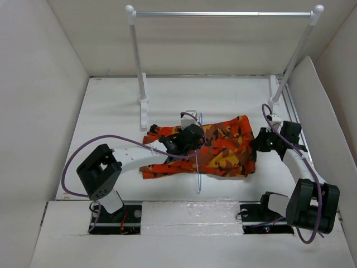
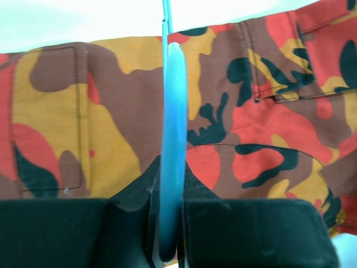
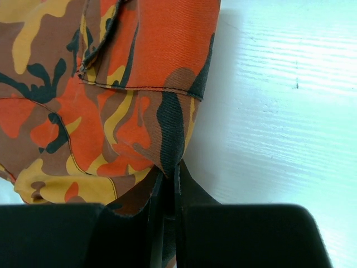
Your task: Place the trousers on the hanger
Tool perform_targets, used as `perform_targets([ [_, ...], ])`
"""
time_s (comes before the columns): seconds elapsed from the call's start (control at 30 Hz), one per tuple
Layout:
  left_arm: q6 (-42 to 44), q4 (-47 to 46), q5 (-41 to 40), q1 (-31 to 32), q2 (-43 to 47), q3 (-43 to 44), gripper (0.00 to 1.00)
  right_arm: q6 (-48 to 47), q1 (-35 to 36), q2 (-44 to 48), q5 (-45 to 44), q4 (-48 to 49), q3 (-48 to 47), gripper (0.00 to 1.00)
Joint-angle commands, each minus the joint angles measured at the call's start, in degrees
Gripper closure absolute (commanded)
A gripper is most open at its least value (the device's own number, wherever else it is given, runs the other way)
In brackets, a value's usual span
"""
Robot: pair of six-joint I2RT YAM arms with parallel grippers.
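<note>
The camouflage trousers (image 1: 223,148) lie folded on the white table, mid-view. The thin pale wire hanger (image 1: 197,167) lies across them, its hook up at my left gripper's fingers and one end sticking out at the near edge. My left gripper (image 1: 187,139) sits over the trousers' left part, shut on the hanger's blue-looking wire (image 2: 172,139), with the cloth (image 2: 83,123) just beyond. My right gripper (image 1: 257,141) is at the trousers' right edge, shut on a fold of the cloth (image 3: 173,139).
A clothes rail with white posts (image 1: 136,61) and a silver crossbar (image 1: 223,14) stands at the back of the table. White walls enclose the table on three sides. Bare white tabletop (image 3: 279,100) lies right of the trousers.
</note>
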State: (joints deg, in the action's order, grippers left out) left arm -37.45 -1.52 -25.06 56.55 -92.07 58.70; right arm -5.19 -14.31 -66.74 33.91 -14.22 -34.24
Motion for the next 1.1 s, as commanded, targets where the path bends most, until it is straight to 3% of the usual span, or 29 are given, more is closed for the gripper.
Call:
perform_targets([
  [0.0,1.07,7.05,-4.56,-0.13,-0.30,2.12,1.00,-1.40,-0.81,0.56,-2.61,1.57,-1.80,1.00],
  [0.43,-1.74,-0.41,4.93,-0.13,5.85,4.14,1.00,-0.43,-0.20,3.46,-0.78,0.60,-1.27,0.95],
  [0.53,-3.50,-1.03,5.90,-0.13,7.25,4.84,1.00,-1.05,-0.20,4.16,-0.78,-1.60,-2.41,0.74],
  [0.57,-3.94,-0.51,6.33,-0.13,8.13,6.41,1.00,-1.57,0.33,5.29,-1.21,-4.91,-4.93,0.52],
  [0.6,-3.94,-0.50,6.34,-0.13,8.14,6.43,1.00,-1.58,0.33,5.30,-1.39,-4.94,-4.96,0.52],
  [0.67,-4.38,1.42,5.81,-0.13,8.84,10.98,1.00,-1.66,0.33,7.76,-1.39,-8.70,-8.63,0.39],
  [0.87,-0.26,11.44,3.97,-0.13,8.32,29.78,1.00,1.40,6.99,15.92,-1.75,-15.23,-22.43,0.28],
  [1.07,3.61,16.98,3.96,-0.13,6.03,44.65,1.00,16.34,25.79,19.81,-1.56,-6.55,-30.18,0.25],
])
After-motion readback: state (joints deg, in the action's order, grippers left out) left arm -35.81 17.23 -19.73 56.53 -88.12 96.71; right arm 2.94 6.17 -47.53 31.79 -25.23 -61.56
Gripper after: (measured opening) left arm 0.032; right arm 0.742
